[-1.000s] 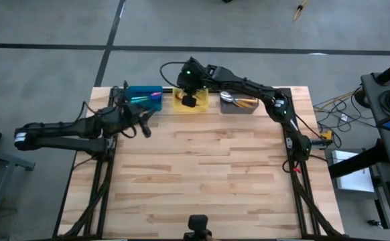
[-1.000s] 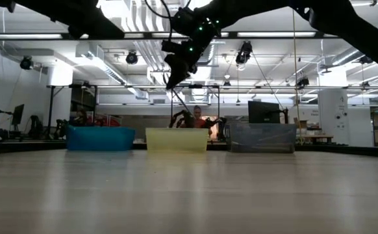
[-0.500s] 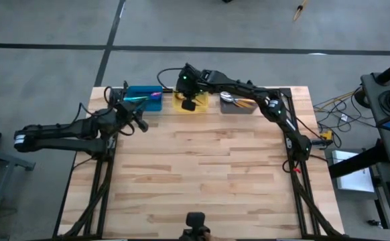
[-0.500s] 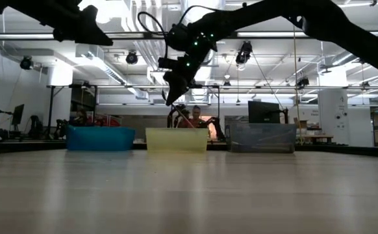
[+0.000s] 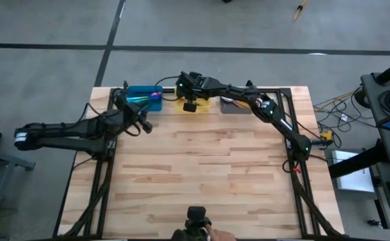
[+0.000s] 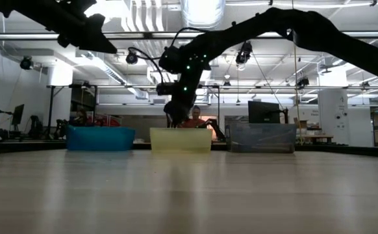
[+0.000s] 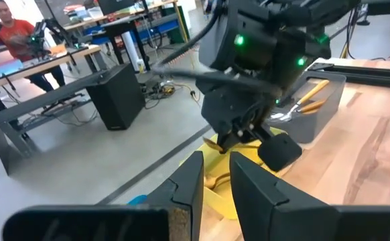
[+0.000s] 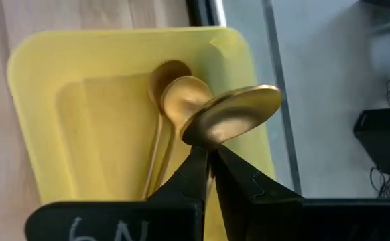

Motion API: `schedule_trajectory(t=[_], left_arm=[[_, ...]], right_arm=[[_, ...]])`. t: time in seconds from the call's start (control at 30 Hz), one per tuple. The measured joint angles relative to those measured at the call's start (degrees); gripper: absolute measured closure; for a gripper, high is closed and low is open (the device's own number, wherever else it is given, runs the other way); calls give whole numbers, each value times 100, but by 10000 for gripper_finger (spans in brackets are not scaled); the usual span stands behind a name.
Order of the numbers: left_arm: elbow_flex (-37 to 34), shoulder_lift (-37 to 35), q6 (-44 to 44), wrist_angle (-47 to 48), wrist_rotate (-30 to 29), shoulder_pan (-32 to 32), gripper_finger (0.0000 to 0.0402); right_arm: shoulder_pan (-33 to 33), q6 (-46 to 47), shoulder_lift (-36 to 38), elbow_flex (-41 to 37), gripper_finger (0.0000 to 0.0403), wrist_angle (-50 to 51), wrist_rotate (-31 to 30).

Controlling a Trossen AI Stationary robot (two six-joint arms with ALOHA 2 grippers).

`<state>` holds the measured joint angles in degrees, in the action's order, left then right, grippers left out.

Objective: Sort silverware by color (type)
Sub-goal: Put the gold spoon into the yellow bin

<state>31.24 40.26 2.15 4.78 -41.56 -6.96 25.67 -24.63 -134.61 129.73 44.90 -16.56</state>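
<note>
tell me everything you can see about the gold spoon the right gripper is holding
The all-gold spoon looks like shiny polished metal, with a rounded oval bowl. The right gripper is shut on it just below the bowl, so the handle is hidden between the dark fingers. It hangs above the yellow plastic bin at the table's far edge, apart from the gold spoons already lying inside. Only the fingers touch it.

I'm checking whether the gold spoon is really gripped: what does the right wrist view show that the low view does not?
Only the right wrist view: the right gripper shut on a gold spoon, held above other gold spoons lying inside the yellow bin.
Only the low view: the blue bin and gray bin flanking it, with the right arm's gripper low over the yellow one.
Both: the yellow bin and the right gripper.
</note>
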Motion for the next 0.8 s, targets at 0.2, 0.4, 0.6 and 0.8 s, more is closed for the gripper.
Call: schedule_trajectory(t=[0.2,0.4,0.6,0.8], left_arm=[[0,114,-304,4,0,0,346],[0,178,-317,-3,0,0,346],[0,183,-515,-7,2,0,346],[0,205,-674,-7,7,0,346]], right_arm=[[14,-1,-229,0,390,-120,-10],[33,8,-321,0,390,-169,-17],[64,58,-330,0,390,-471,-10],[101,63,-330,0,390,-738,0]])
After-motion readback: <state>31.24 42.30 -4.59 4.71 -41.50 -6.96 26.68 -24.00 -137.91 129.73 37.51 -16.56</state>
